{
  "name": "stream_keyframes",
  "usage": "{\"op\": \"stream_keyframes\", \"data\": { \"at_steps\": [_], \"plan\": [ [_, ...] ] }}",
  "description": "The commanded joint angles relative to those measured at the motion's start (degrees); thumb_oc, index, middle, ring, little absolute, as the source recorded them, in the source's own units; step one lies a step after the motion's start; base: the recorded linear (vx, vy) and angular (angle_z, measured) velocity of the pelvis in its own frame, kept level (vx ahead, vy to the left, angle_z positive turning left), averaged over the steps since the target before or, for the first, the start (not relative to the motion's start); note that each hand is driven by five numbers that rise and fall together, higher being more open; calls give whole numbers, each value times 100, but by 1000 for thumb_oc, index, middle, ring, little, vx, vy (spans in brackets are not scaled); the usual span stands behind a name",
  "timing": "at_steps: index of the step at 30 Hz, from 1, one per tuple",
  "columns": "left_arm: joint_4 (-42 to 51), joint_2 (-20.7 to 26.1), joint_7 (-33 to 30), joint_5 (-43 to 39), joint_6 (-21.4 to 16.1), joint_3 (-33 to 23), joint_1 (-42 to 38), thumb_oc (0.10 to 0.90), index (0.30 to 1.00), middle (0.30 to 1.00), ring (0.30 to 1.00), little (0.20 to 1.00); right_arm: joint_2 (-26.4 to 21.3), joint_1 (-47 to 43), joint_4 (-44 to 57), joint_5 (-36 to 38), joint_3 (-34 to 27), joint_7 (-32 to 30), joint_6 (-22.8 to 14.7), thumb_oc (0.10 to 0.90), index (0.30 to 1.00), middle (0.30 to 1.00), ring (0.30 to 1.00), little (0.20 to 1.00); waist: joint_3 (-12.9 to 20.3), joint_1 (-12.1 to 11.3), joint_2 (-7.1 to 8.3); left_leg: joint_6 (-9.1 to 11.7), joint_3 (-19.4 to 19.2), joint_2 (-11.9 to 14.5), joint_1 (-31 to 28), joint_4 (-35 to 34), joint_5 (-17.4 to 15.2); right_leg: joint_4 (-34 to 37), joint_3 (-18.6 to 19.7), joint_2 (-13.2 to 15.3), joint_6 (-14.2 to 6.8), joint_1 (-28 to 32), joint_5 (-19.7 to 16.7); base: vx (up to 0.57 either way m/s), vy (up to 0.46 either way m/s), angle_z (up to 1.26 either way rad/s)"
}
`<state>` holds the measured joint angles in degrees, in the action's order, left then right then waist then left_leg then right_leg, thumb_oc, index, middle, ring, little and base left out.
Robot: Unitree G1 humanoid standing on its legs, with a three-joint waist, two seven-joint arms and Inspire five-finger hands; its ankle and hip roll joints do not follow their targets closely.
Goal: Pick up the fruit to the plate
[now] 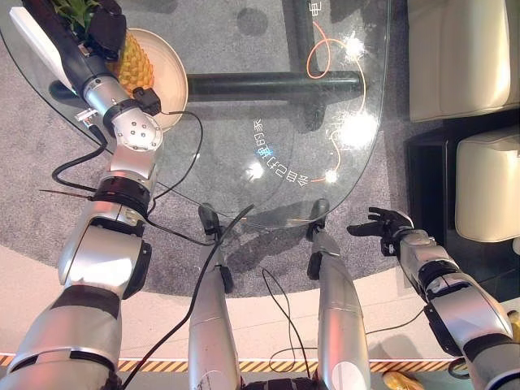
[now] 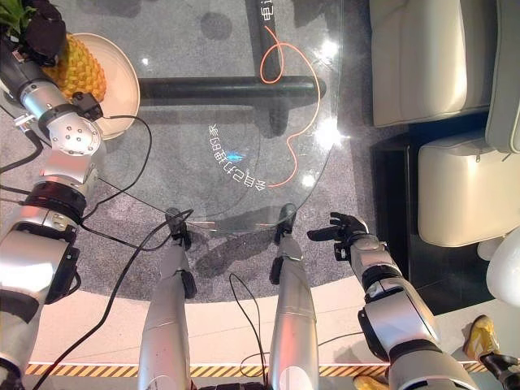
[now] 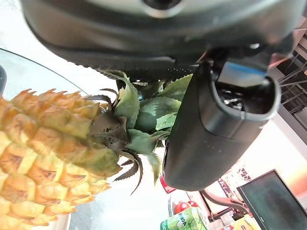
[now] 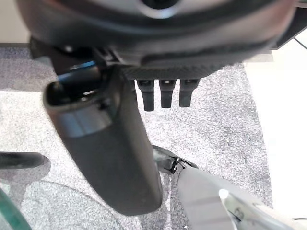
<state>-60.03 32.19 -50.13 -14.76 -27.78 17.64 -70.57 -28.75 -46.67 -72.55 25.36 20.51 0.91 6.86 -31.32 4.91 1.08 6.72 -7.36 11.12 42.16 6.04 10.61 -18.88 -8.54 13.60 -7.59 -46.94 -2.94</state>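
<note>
A yellow pineapple (image 1: 135,67) with green leaves lies on a cream plate (image 1: 175,81) at the far left of the glass table (image 1: 268,97). My left hand (image 1: 106,28) is over the leafy crown, with the fingers curled round it. In the left wrist view the thumb (image 3: 211,129) presses against the leaves (image 3: 144,115) beside the pineapple's body (image 3: 43,153). My right hand (image 1: 388,223) hovers off the table's near right edge above the carpet. It holds nothing; its fingers (image 4: 165,93) are straight and its thumb (image 4: 115,153) stands apart.
The round glass table rests on a dark bar base (image 1: 276,83), with a looping orange line on its glass top. Cream sofa cushions (image 1: 463,57) and a dark low table (image 1: 431,179) stand to the right. Grey carpet lies below.
</note>
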Motion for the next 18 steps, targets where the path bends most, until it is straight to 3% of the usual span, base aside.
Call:
{"op": "stream_keyframes", "data": {
  "at_steps": [1,18],
  "plan": [
    [26,641,-109,321,-421,162,-916,385,545,545,545,485,-223,140,-107,98,188,-54,16,800,900,900,900,900,152,-141,269,266,259,161,296,801,-598,220,-24,68,-164,18,-74,0,0,0],
    [339,547,29,361,-706,80,-561,361,524,524,524,461,-211,201,-86,100,154,-109,-20,800,900,900,900,900,152,-208,220,252,278,129,302,760,-587,211,-60,86,-163,-7,-76,0,0,0]
  ]
}}
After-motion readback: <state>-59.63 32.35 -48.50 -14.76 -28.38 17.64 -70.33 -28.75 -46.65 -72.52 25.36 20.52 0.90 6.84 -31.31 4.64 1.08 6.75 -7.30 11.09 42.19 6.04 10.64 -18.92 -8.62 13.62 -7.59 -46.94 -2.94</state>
